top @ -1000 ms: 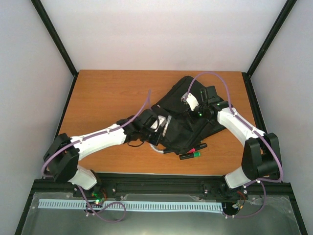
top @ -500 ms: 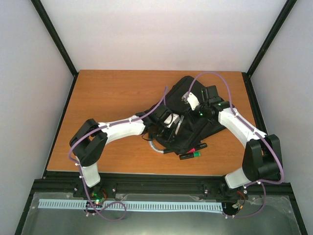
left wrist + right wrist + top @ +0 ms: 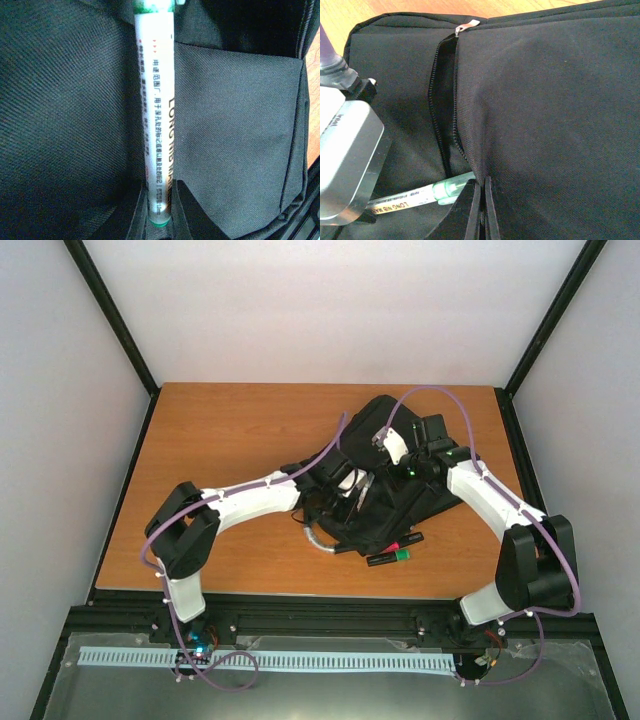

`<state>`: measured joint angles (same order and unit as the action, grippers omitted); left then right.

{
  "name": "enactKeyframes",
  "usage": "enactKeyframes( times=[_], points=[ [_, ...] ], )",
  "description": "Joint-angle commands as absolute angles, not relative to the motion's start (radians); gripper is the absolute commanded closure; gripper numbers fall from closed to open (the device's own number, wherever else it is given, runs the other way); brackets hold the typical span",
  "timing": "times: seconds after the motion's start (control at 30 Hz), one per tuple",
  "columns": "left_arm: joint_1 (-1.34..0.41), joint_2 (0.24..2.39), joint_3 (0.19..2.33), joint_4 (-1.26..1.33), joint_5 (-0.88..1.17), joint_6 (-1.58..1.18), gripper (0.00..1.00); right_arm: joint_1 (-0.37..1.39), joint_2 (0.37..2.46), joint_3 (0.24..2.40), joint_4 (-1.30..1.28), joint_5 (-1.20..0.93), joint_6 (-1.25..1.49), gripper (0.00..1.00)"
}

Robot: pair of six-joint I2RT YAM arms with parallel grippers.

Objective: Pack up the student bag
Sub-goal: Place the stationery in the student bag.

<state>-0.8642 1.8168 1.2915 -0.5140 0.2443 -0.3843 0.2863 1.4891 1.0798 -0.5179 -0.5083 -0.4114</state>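
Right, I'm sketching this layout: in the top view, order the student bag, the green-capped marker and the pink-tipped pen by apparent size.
1. student bag, by far the largest.
2-3. green-capped marker and pink-tipped pen: they look alike. The pen's end seems tucked against the bag, so I won't rank them.

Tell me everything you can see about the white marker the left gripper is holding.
The marker is a slim white tube with green ends and black print reading LONG NIB, plus Chinese characters. The left gripper clamps its near end; it points at the student bag's unzipped opening, over black fabric.
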Motion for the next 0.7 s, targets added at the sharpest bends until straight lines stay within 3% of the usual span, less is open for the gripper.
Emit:
enactKeyframes(
  times=[0.0,0.23,0.5,0.67],
  points=[
    [-0.859,1.841,1.362,-0.543,0.22,-0.371,0.99,0.279,1.468,1.082,-0.502,-0.522,-0.421,0.97],
    [-0.857,1.849,1.366,-0.545,0.408,-0.41,0.99,0.278,1.439,1.074,-0.485,-0.522,-0.417,0.97],
    [-0.798,1.949,1.493,-0.595,0.444,-0.474,0.99,0.276,1.432,1.069,-0.483,-0.529,-0.417,0.97],
    [-0.756,2.001,1.573,-0.603,0.413,-0.473,0.93,0.276,1.444,1.071,-0.489,-0.54,-0.422,0.97]
  ],
)
